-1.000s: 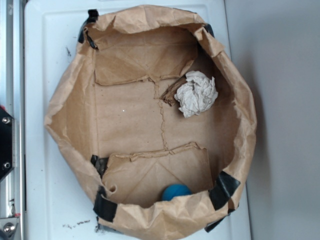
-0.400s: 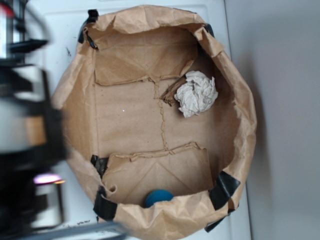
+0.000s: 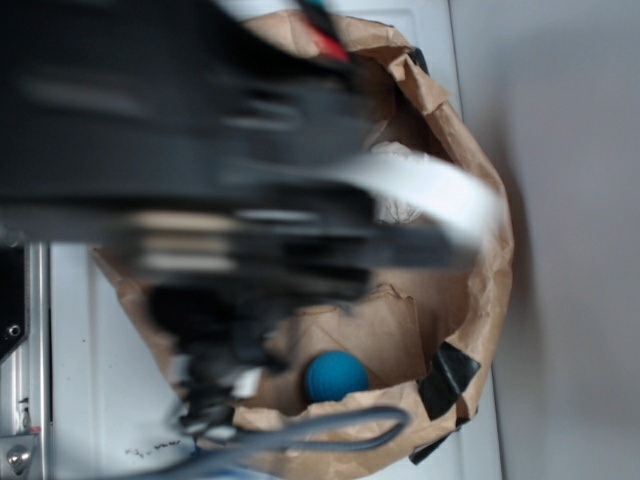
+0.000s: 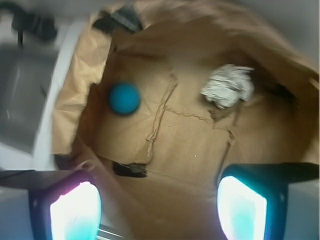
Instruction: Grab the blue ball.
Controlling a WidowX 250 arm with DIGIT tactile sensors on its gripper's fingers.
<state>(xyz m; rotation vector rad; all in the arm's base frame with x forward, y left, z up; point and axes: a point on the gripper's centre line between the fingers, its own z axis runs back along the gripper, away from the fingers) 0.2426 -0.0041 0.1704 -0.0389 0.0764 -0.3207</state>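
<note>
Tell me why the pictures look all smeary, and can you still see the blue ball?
Exterior view: the arm is one big dark motion smear hiding most of the bag, but the blue ball shows clearly. Wrist view: everything is soft, and the fingers glow washed-out; the ball stays easy to spot.

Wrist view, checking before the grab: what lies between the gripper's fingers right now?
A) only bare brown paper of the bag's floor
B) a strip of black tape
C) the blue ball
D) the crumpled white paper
A. The gripper is open with only brown bag floor between its fingers; the blue ball and the paper wad lie farther off, untouched.
</note>
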